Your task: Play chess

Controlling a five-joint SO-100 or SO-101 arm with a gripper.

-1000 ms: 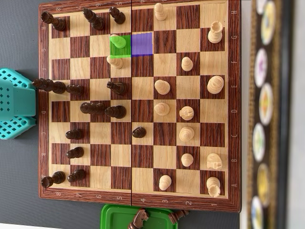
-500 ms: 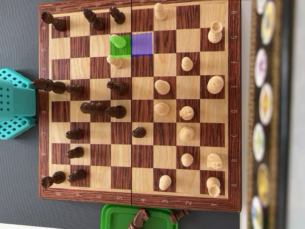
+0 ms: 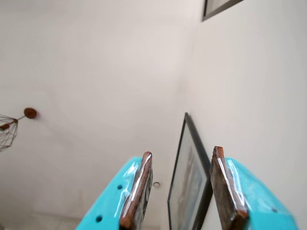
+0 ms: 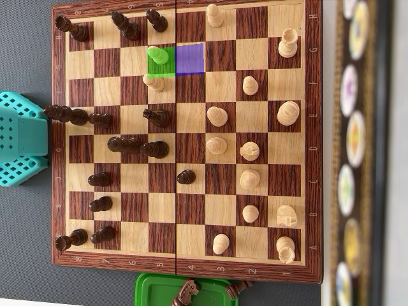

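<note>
Green-tinted pawn (image 4: pixel 158 55) stands upright beside purple square (image 4: pixel 190 58).

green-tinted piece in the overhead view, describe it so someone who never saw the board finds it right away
In the overhead view, start at the chessboard and go to its top edge, just left of the centre fold line. One row down sits the piece on the green square, with a purple square right beside it. No other piece stands on a coloured square.

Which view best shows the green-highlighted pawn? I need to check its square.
The overhead view: the green-highlighted pawn stands on its green square beside the purple square. The wrist view shows only the open gripper against a wall, no board.
</note>
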